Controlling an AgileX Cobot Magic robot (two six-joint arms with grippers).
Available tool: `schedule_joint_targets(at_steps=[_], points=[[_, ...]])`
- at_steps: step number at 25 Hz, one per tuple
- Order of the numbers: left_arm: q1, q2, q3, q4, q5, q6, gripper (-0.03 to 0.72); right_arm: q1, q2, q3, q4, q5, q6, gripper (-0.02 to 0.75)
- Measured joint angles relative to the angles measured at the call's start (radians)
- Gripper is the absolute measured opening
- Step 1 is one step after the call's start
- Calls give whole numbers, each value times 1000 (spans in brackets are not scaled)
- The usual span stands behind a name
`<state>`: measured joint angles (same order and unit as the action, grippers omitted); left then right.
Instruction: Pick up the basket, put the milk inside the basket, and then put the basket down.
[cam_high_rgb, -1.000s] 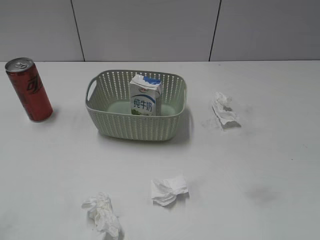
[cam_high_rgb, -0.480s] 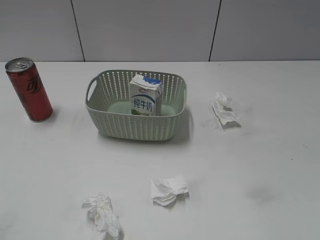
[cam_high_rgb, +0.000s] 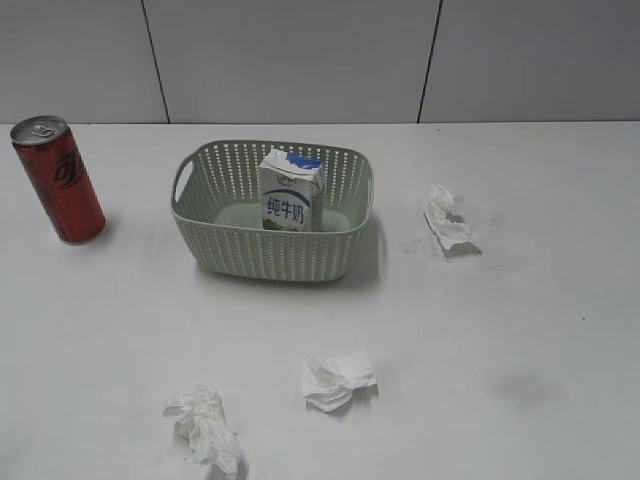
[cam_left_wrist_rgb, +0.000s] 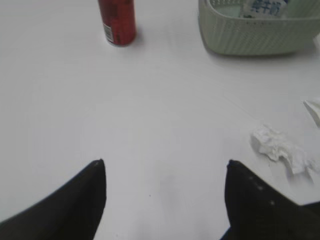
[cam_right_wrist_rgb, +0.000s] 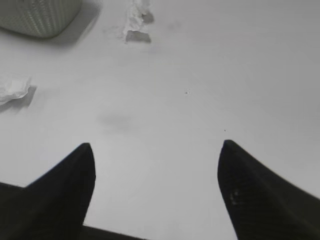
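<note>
table (cam_high_rgb: 520, 320) white | basket (cam_high_rgb: 272, 250) | red can (cam_high_rgb: 58, 180) | three tissues (cam_high_rgb: 338, 381)

The left gripper (cam_left_wrist_rgb: 165, 170) is spread wide over bare table (cam_left_wrist_rgb: 150, 110). Can (cam_left_wrist_rgb: 116, 21) at eleven o'clock, basket (cam_left_wrist_rgb: 257, 34) with milk (cam_left_wrist_rgb: 265, 6) at one, tissue (cam_left_wrist_rgb: 280, 147) at three.

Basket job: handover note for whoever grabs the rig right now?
Left tool: open, empty, over bare table, away from everything.
Right tool: open, empty, also over bare table.
Basket: sitting flat on the table, mid-scene.
Milk: upright inside the basket.
Done: milk is in, basket is down, both tools clear.
Left: nothing visible for the task; just confirm and stop.
</note>
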<state>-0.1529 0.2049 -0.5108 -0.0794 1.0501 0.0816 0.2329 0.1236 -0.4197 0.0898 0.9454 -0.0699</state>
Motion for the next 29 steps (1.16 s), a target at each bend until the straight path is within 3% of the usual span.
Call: schedule_joint_targets(at_steps=[4, 7, 29], points=[[84, -100, 0, 0, 0, 0, 555, -81, -54, 0, 1, 0, 0, 580], [110, -166, 0, 0, 0, 0, 555, -123, -112, 0, 1, -1, 0, 580], [115, -210, 1, -2, -1, 0, 524, -139, -128, 0, 19, -1, -1, 577]])
